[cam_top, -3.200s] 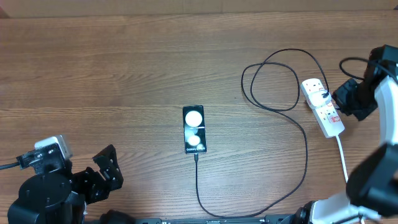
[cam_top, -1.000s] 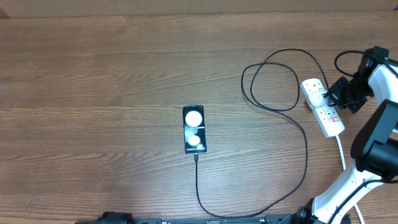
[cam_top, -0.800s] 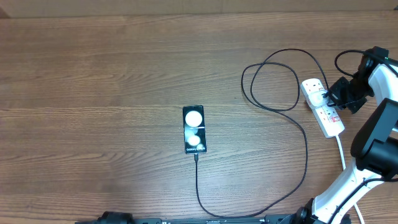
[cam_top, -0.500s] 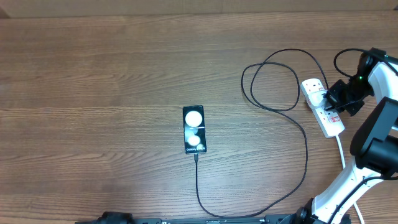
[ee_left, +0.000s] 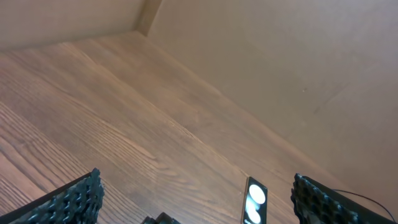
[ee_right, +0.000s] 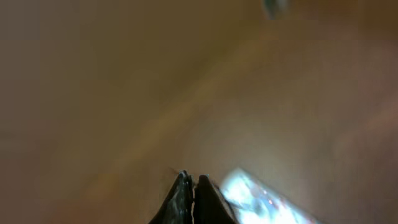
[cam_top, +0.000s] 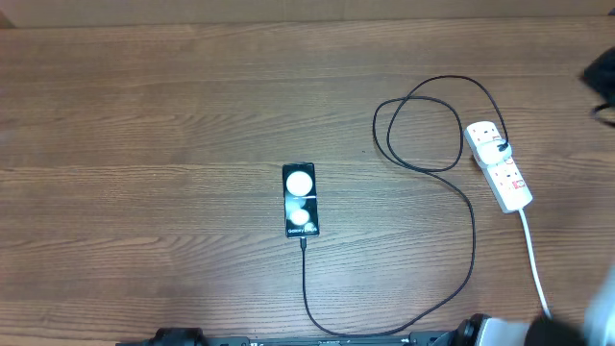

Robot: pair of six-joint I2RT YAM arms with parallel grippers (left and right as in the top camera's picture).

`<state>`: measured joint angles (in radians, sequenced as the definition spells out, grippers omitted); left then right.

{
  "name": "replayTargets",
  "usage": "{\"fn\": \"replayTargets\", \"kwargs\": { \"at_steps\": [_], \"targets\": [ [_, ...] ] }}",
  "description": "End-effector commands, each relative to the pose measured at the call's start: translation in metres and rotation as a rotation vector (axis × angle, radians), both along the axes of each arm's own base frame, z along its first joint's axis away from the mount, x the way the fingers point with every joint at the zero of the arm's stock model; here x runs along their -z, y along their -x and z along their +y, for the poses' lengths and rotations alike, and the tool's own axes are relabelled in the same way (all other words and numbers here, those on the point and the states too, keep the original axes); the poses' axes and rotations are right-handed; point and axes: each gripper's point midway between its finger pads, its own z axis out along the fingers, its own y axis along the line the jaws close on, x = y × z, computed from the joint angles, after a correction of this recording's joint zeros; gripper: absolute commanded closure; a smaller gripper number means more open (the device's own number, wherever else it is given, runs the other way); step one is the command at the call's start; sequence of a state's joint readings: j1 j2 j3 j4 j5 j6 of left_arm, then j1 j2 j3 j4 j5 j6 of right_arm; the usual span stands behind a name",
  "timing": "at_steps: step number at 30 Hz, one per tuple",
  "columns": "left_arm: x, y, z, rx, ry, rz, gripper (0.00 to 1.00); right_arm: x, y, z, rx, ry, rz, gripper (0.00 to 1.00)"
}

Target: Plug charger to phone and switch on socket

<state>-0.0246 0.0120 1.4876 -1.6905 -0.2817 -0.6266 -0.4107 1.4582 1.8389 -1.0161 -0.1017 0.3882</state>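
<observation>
The black phone (cam_top: 300, 200) lies face up mid-table, two white circles showing; it also shows in the left wrist view (ee_left: 254, 200). The black charger cable (cam_top: 473, 240) runs from the phone's bottom edge, where its tip (cam_top: 303, 241) touches the phone, loops right and up, and ends at the white socket strip (cam_top: 499, 164). The strip is a blurred white shape in the right wrist view (ee_right: 261, 198). My left gripper (ee_left: 196, 190) is open and empty, high above the table. My right gripper (ee_right: 190, 186) is shut and empty, its view motion-blurred. The right arm (cam_top: 601, 82) is a dark blur at the far right edge.
The strip's white cord (cam_top: 533, 264) runs down toward the front right edge. The right arm's base (cam_top: 500, 332) sits at the bottom right. A plain brown wall (ee_left: 280, 56) backs the table.
My right gripper has left the right side of the socket strip and swung fast up and right, nearly out of the overhead view. The left arm withdrew from the lower left earlier.
</observation>
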Motion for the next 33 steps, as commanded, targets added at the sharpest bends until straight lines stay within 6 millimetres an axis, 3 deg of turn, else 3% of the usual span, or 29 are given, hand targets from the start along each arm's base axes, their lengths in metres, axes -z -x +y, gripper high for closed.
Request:
{"fn": "replayTargets", "kwargs": {
  "at_steps": [1, 5, 7, 9, 15, 19, 26, 30, 33],
  "targets": [
    [0.0, 0.002, 0.002, -0.013, 0.003, -0.008, 0.0, -0.094, 0.037, 0.032, -0.064, 0.075, -0.287, 0.96],
    [0.0, 0.001, 0.003, 0.0, 0.003, -0.008, 0.0, -0.198, 0.095, 0.064, -0.105, 0.184, -0.655, 0.96],
    [0.0, 0.001, 0.003, 0.006, 0.002, -0.008, 0.0, -0.228, 0.122, 0.079, -0.126, 0.236, -0.765, 0.96],
    [0.0, 0.0, 0.003, 0.008, 0.003, -0.008, 0.0, -0.243, 0.147, 0.089, -0.13, 0.278, -0.82, 0.96],
    [0.0, 0.0, 0.002, 0.012, 0.011, -0.01, 0.0, -0.224, 0.189, 0.107, -0.14, 0.353, -0.749, 0.96],
    [0.001, 0.0, -0.001, 0.026, 0.019, -0.011, 0.0, -0.221, 0.213, 0.131, -0.223, 0.337, -0.786, 0.96],
    [-0.002, -0.001, -0.002, 0.022, 0.074, -0.035, 0.01, -0.219, 0.251, 0.151, -0.265, 0.346, -0.855, 0.96],
    [-0.016, -0.006, 0.021, -0.138, 0.166, -0.127, 0.0, -0.219, 0.275, 0.161, -0.286, 0.362, -0.915, 0.96],
    [-0.026, -0.029, 0.028, -0.19, 0.193, -0.179, 0.01, -0.22, 0.292, 0.168, -0.321, 0.361, -0.962, 0.96]
  ]
}}
